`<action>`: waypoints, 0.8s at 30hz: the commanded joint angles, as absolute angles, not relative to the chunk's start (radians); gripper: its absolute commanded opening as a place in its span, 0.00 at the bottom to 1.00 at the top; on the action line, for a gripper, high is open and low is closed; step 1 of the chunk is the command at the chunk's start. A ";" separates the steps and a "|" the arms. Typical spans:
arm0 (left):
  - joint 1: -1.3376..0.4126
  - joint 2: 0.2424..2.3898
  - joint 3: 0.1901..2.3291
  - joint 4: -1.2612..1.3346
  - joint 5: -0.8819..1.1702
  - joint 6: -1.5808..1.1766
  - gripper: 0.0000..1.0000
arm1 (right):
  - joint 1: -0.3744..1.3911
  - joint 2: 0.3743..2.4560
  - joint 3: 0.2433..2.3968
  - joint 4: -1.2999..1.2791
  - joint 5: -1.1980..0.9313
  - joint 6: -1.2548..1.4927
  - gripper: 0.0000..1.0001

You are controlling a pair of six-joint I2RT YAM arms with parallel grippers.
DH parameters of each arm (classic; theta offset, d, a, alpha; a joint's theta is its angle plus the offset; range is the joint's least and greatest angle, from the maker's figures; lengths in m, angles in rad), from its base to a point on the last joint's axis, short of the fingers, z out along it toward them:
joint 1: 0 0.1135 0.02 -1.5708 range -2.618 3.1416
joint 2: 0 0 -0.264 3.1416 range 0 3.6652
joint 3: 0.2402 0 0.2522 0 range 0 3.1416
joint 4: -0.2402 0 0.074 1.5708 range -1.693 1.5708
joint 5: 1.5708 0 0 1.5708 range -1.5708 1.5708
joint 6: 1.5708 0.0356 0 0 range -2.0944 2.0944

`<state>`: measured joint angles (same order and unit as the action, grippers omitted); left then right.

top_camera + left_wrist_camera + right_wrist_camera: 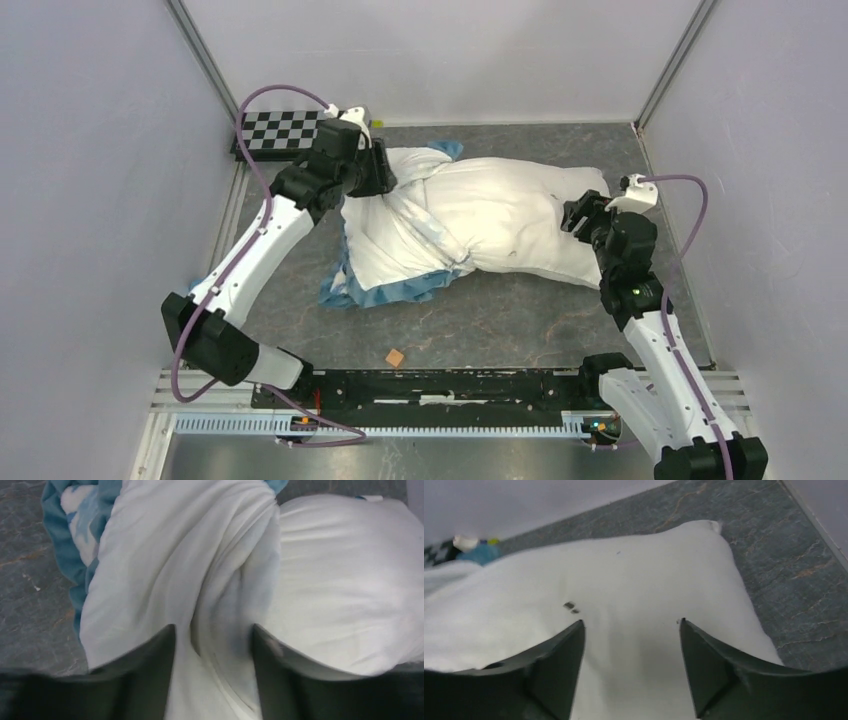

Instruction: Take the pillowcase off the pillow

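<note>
Checkerboard panel (275, 131) at far left corner of grey marbled table (520, 320); small orange-brown block (396, 356) near front edge.

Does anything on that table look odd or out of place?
A small brown block lies alone on the table, near the arms' bases. The pillowcase is bunched over one end of the pillow, only half off.

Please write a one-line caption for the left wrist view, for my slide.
Left end effector straddles bunched pillowcase beside the exposed pillow.
</note>
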<state>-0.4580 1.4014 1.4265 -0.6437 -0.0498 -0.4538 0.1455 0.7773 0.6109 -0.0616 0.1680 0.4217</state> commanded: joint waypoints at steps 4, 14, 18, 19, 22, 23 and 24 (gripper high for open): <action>-0.406 1.367 1.500 -0.745 -0.058 -0.386 1.00 | 0.094 0.746 0.618 0.025 0.013 0.209 0.98; -0.918 1.168 1.311 -0.788 -0.310 -0.727 0.98 | 0.360 0.814 0.788 -0.286 -0.008 0.153 0.98; -1.125 1.143 1.215 -0.716 -0.454 -0.898 0.97 | 0.440 0.767 0.776 -0.363 0.012 0.230 0.98; -1.173 1.152 1.189 -0.699 -0.488 -0.932 0.97 | 0.454 0.747 0.758 -0.368 0.007 0.244 0.98; -1.273 1.199 1.130 -0.665 -0.598 -1.065 1.00 | 0.464 0.691 0.672 -0.367 0.027 0.272 0.98; -1.287 1.210 1.108 -0.643 -0.619 -1.094 1.00 | 0.465 0.686 0.641 -0.365 0.029 0.270 0.98; -1.291 1.220 1.089 -0.606 -0.626 -1.107 1.00 | 0.465 0.688 0.620 -0.367 0.026 0.269 0.98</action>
<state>-1.2339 1.1786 1.1522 -0.7227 -0.4393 -0.8864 0.4587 0.7139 0.7010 -0.3279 -0.0116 0.2367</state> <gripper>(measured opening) 0.992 0.979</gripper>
